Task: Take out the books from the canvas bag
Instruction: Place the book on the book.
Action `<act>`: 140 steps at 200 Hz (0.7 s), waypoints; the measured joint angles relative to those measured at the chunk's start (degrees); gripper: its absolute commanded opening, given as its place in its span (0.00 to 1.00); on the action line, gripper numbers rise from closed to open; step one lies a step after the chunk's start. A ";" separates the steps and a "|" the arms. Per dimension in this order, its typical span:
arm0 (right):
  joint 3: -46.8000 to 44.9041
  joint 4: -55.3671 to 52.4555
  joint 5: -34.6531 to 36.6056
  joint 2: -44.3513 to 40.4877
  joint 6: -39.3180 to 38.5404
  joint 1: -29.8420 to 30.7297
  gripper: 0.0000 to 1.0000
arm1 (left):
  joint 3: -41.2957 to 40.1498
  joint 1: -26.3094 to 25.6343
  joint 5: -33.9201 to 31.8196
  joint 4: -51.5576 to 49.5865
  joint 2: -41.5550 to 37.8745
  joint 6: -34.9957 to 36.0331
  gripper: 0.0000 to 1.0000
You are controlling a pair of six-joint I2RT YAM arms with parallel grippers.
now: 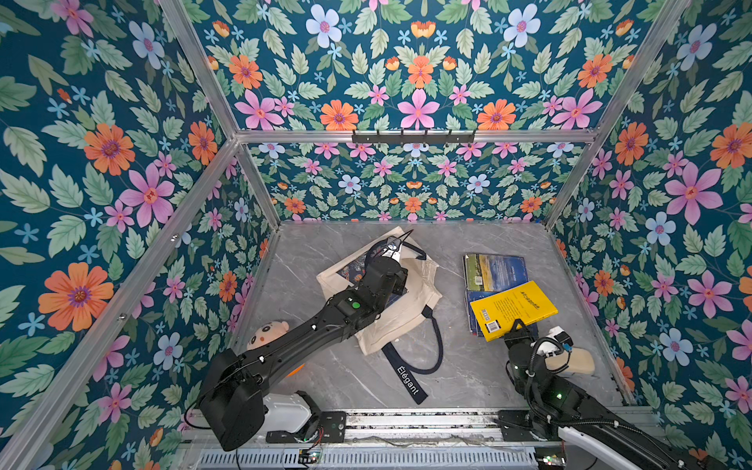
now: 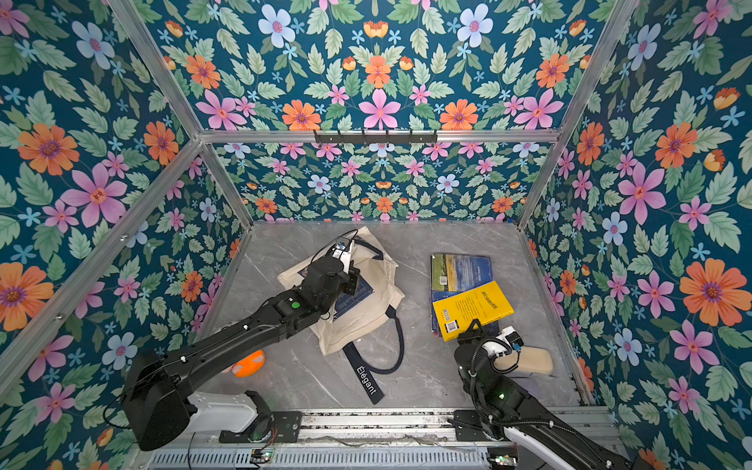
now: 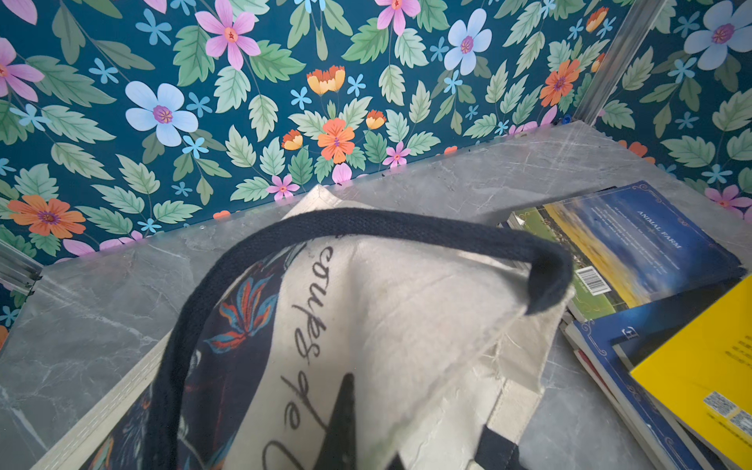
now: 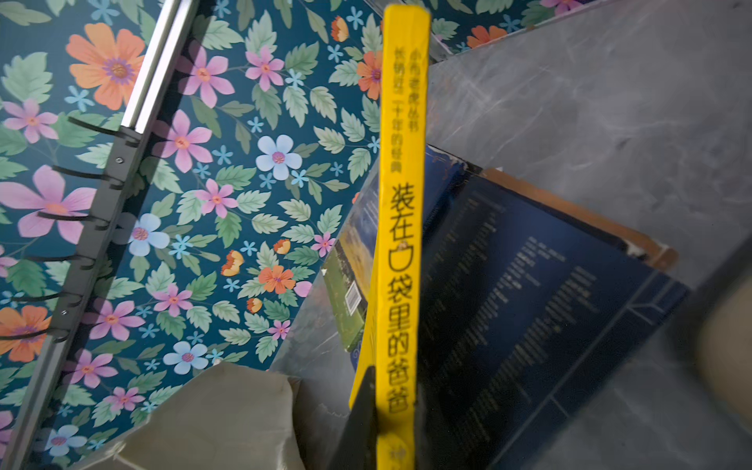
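Right gripper (image 1: 517,325) grasps the yellow book (image 1: 513,309) by its spine.
Left gripper (image 3: 350,403) (jaws tight) pinches the canvas bag (image 1: 411,309).

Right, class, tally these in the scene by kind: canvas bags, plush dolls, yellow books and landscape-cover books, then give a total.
canvas bag: 1
plush doll: 1
yellow book: 1
landscape-cover book: 1
Total: 4; the dark blue books underneath overlap too much to count.

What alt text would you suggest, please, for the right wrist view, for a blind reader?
The right pincer grips a yellow book edge-on, its spine of Chinese characters facing the camera. Behind it, a dark blue book lies on the grey marble table before a floral wall.
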 measured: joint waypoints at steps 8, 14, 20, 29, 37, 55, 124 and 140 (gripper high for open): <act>0.04 -0.85 0.22 1.68 2.16 0.00 0.00 | 0.00 0.00 0.22 0.00 0.09 0.00 0.00; 0.22 -1.79 0.28 2.86 3.98 0.00 0.00 | 0.00 -0.02 0.31 0.00 0.15 0.00 0.00; 0.66 -3.10 0.31 4.50 6.32 0.00 0.00 | 0.02 -0.02 0.31 0.00 0.22 0.00 0.00; 1.44 -4.87 0.28 6.99 9.79 0.00 0.01 | 0.04 -0.02 0.33 0.00 0.33 0.00 0.00; 2.14 -6.05 0.31 8.85 12.33 0.00 0.04 | 0.04 -0.02 0.39 0.00 0.39 0.00 0.00; 3.21 -7.02 0.13 13.27 17.35 0.00 0.09 | 0.07 -0.02 0.50 0.00 0.39 0.00 0.00; 6.84 -4.17 -0.92 24.55 23.63 -0.02 0.19 | 0.09 -0.02 0.72 0.00 0.39 0.00 0.00; 7.93 -3.78 -1.92 26.86 23.65 -0.02 0.22 | 0.09 0.00 0.76 0.00 0.39 0.00 0.00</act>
